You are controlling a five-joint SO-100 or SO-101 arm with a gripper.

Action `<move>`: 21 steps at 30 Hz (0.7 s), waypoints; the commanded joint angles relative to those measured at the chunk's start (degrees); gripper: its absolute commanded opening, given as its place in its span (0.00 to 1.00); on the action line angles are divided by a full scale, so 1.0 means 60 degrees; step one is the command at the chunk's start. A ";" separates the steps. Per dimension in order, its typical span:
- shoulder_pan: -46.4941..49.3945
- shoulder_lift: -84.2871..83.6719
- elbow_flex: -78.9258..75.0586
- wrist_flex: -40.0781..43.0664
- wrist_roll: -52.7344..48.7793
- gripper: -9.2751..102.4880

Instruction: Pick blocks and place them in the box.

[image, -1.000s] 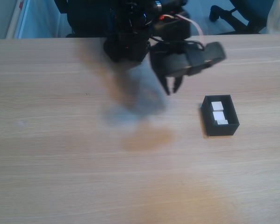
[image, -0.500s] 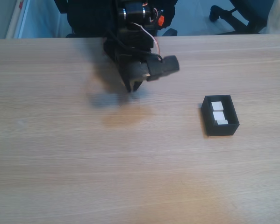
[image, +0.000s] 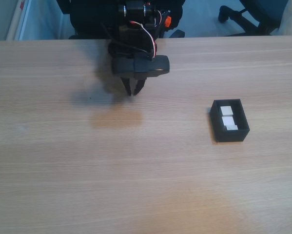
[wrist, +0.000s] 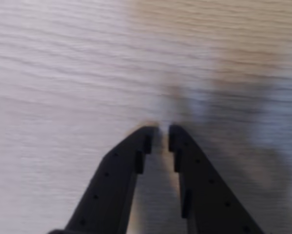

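A light wood-grain table (image: 136,170) spans the fixed view; a dark office chair base (image: 243,14) stands beyond its far edge.

The table (image: 136,170) was pale wood with grain running across the fixed view, and it reached to a far edge with floor beyond. The box (image: 229,121) sat directly on it, well apart from the gripper (image: 134,91), farther right and nearer the camera in that view. The wrist view showed bare wood (wrist: 63,73) under and ahead of the gripper's tips, crossed by a soft shadow.
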 commanded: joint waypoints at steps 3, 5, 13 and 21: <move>-0.0029 0.0381 0.0586 0.0718 0.0337 0.08; 0.0132 0.0381 0.0586 0.0732 0.0146 0.08; 0.0674 0.0381 0.0586 0.0747 0.0029 0.08; 0.0542 0.0381 0.0586 0.0747 0.0015 0.08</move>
